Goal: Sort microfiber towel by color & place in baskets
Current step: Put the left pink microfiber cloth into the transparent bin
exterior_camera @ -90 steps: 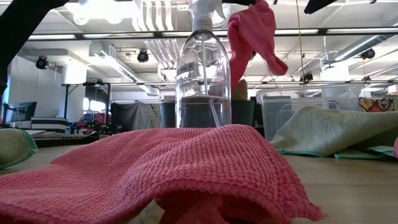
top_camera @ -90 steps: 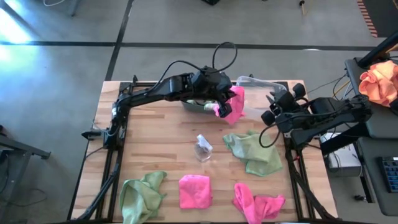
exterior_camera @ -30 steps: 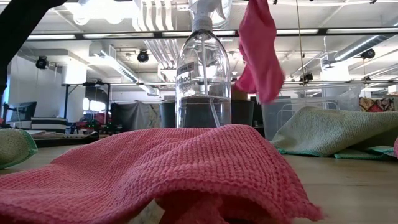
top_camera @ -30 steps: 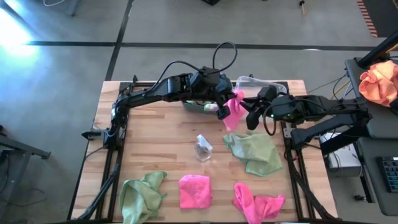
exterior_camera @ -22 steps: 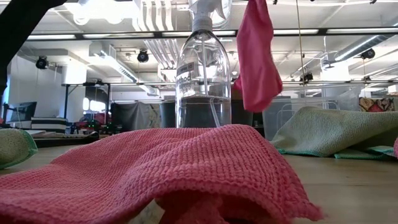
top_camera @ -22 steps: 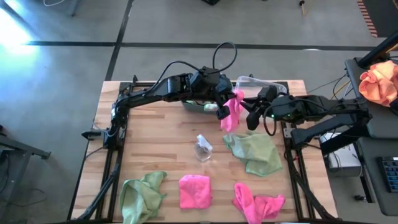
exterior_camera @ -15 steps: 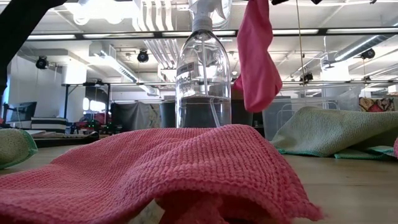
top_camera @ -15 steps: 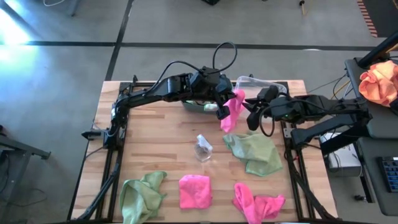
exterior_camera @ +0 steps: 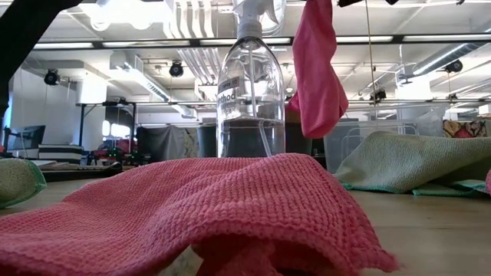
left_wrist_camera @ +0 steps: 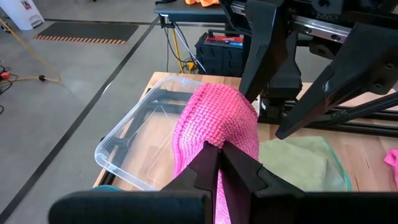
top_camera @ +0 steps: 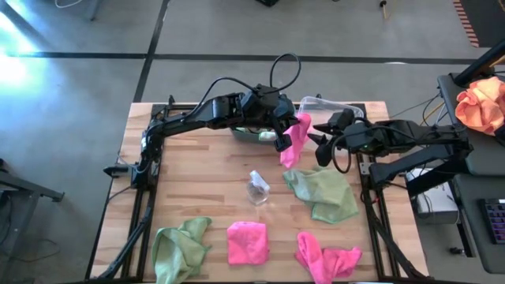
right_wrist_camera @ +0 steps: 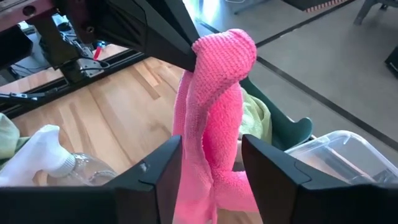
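My left gripper (top_camera: 282,132) is over the table's far middle, shut on a bright pink towel (top_camera: 293,140) that hangs in the air, also seen as the pink towel (exterior_camera: 317,73) in the low view. My right gripper (right_wrist_camera: 211,180) is open, both fingers just to the right of the hanging pink towel (right_wrist_camera: 214,118). The clear basket (top_camera: 325,108) stands behind the towel at the far edge. The teal basket (right_wrist_camera: 292,129) sits under the left arm with a green towel (right_wrist_camera: 256,117) in it. Loose on the table lie green towels (top_camera: 323,193) (top_camera: 180,244) and pink towels (top_camera: 247,241) (top_camera: 325,256). My left gripper pinches the pink towel's top fold (left_wrist_camera: 216,134) between its two shut fingers (left_wrist_camera: 239,165), coming in level from the table's left. The fold bulges past the fingertips. The towel hangs slack below them, lifted clear of the table. My right gripper's fingers (right_wrist_camera: 158,177) point at the towel from its right side; whether they touch it, I cannot tell.
A clear spray bottle (top_camera: 256,188) stands mid-table, near the hanging towel. An orange cloth bundle (top_camera: 481,102) lies off the table to the right. Bare wood (top_camera: 197,185) lies on the table's left half.
The right gripper, which came in from the table's right toward the hanging towel some seconds back, has held almost still beside it. The towel's lower end, swung out to one side a second ago, now hangs straight down. The left gripper has stayed shut on it.
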`<state>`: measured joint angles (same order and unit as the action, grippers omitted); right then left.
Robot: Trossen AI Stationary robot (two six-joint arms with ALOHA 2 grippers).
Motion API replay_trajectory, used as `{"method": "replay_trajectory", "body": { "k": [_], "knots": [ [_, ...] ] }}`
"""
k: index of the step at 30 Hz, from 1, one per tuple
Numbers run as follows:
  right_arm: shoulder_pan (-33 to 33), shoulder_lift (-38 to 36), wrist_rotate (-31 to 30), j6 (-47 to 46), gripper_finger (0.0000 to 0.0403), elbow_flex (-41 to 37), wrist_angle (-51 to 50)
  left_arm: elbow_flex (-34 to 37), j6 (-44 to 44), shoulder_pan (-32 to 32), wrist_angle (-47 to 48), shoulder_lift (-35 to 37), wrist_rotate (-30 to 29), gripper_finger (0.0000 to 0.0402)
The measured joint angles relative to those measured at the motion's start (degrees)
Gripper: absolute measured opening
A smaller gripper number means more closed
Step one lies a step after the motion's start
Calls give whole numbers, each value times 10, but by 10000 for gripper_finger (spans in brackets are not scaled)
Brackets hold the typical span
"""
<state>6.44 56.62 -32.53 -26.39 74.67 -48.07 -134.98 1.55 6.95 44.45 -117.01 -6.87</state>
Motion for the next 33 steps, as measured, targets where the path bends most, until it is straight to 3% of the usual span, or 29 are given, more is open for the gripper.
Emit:
{"method": "replay_trajectory", "body": {
  "k": [26,33],
  "knots": [
    [-10,54,0,0,183,0,7,0,-21,-6,-16,0,34,0],
    [-10,59,0,5,183,0,55,0,-23,-12,-16,0,46,0]
  ]
}}
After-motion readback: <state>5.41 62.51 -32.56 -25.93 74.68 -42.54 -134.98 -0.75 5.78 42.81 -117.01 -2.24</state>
